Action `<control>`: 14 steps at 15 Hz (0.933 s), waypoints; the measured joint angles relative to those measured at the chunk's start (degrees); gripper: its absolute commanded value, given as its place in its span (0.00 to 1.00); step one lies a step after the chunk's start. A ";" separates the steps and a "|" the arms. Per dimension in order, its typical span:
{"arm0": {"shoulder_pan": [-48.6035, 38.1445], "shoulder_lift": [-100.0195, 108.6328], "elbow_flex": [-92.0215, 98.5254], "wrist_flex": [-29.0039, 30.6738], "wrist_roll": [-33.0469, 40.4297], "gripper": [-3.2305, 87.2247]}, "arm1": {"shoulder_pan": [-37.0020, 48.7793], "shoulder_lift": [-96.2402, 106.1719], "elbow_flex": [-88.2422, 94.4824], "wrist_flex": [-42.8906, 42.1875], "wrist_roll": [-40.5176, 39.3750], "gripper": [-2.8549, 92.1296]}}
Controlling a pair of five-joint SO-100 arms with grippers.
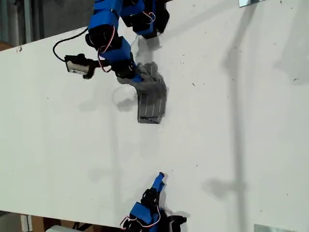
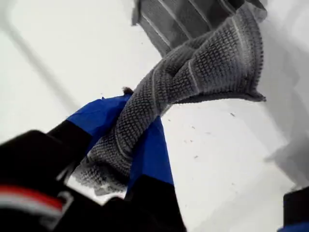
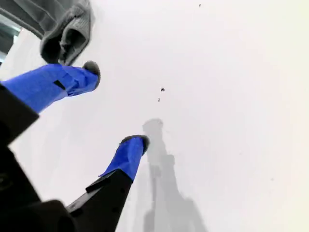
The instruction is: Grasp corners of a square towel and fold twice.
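Note:
The grey striped towel (image 1: pixel 152 99) lies bunched and partly folded on the white table (image 1: pixel 231 121), in the upper middle of the exterior view. My first gripper (image 1: pixel 133 77) is shut on a twisted edge of it, lifting that part off the table; I cannot tell if this is a corner. The first wrist view shows the knit towel (image 2: pixel 203 63) pinched in my first gripper (image 2: pixel 123 140) between blue jaws. My second gripper (image 1: pixel 161 176) sits near the bottom edge of the exterior view, apart from the towel. It (image 3: pixel 116 104) is open and holds nothing, with the towel (image 3: pixel 65 29) far ahead.
The first arm's base (image 1: pixel 145 14) stands at the table's far edge, close behind the towel. Metal pieces show at the exterior view's top right (image 1: pixel 251 2) and bottom right (image 1: pixel 273 228). Small dark specks dot the bare white table between the arms.

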State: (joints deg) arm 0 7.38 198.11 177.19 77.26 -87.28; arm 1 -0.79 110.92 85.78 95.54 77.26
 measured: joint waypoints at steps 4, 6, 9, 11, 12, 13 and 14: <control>-2.11 0.09 0.53 -0.53 0.97 0.30 | 1.85 -8.35 -5.27 -12.30 -14.15 0.03; -2.46 0.09 0.53 -0.53 0.97 0.30 | 3.60 -13.10 -5.27 -16.61 -15.21 0.03; -3.08 0.09 0.53 -0.53 0.97 0.30 | 5.89 -26.19 -8.35 -18.37 -15.29 0.03; -3.34 0.09 0.53 -0.53 0.97 0.30 | 6.86 -36.56 -12.74 -18.37 -15.29 0.03; -3.25 0.09 0.53 -0.53 0.97 0.30 | 7.12 -39.90 -14.50 -18.37 -15.29 0.03; -3.25 0.09 0.53 -0.53 0.97 0.30 | 7.38 -42.28 -16.00 -18.37 -15.29 0.03; -3.25 0.09 0.53 -0.53 0.97 0.30 | 7.56 -43.86 -16.35 -18.37 -15.29 0.03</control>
State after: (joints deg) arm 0 4.13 198.19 177.71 76.73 -86.31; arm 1 6.77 67.06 69.43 77.17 61.96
